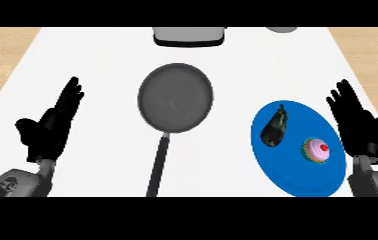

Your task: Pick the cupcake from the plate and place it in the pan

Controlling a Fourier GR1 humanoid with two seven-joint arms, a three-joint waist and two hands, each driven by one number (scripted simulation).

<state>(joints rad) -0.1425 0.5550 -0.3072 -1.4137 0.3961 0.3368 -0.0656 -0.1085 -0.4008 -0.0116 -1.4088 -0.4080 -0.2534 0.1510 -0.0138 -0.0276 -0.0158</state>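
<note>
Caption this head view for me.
Cupcake and eggplant on blue plate, pan beside it; left robot hand and right robot hand open.

I'm looking down at a kitchen. A frying pan and a blue plate sit on a white counter.

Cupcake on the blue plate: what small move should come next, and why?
Probably the right hand should shift inward to hover over the cupcake. That hand is open beside the blue plate's right edge and is the nearer one. The cupcake sits untouched close to that edge, and the left hand rests open left of the pan.
</note>
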